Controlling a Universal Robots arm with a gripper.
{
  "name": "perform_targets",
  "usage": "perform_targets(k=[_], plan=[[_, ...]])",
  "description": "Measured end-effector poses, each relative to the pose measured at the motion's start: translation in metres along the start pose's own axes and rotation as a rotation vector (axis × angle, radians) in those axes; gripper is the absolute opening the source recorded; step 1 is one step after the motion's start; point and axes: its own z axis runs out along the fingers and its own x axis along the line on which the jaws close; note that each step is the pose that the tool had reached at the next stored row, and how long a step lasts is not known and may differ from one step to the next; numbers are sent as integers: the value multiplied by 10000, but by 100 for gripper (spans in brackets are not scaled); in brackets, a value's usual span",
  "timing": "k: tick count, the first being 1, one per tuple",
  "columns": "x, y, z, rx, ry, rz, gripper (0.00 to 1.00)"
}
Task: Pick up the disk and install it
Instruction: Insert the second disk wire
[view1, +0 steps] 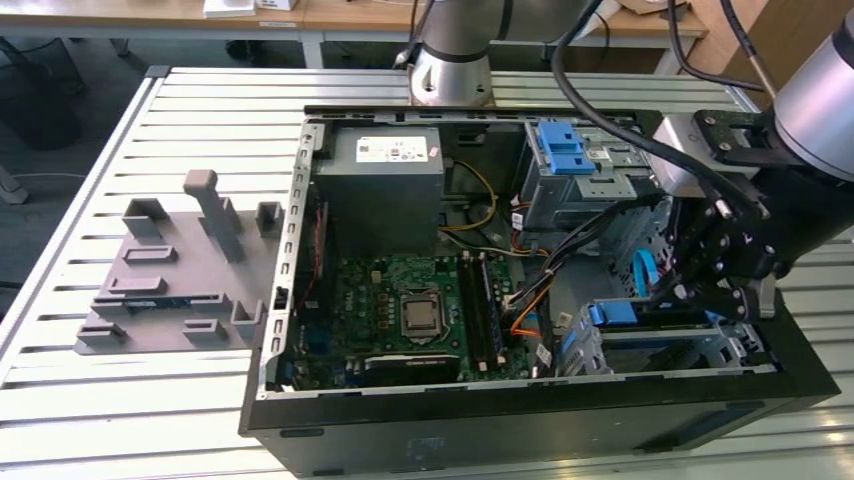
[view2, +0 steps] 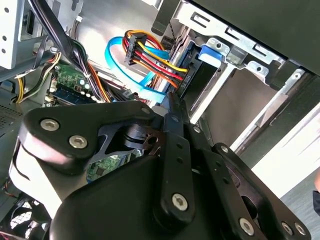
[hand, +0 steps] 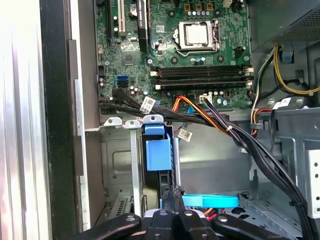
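Your gripper (view1: 722, 262) sits low over the drive cage (view1: 667, 345) in the open case (view1: 534, 420), fingers (hand: 174, 200) pinched nearly together, probably pressing the disk (hand: 158, 155), which sits edge-on in the cage slot, blue bracket facing out.

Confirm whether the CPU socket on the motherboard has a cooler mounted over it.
No: in the first wrist view the CPU socket lies bare on the motherboard, its metal lid exposed.
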Motion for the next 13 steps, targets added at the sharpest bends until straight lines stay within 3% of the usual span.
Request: perform_targets(k=[7,13], plan=[[-5,2,-76,0,0,0,11],[-6,2,-86,-1,0,0,11]])
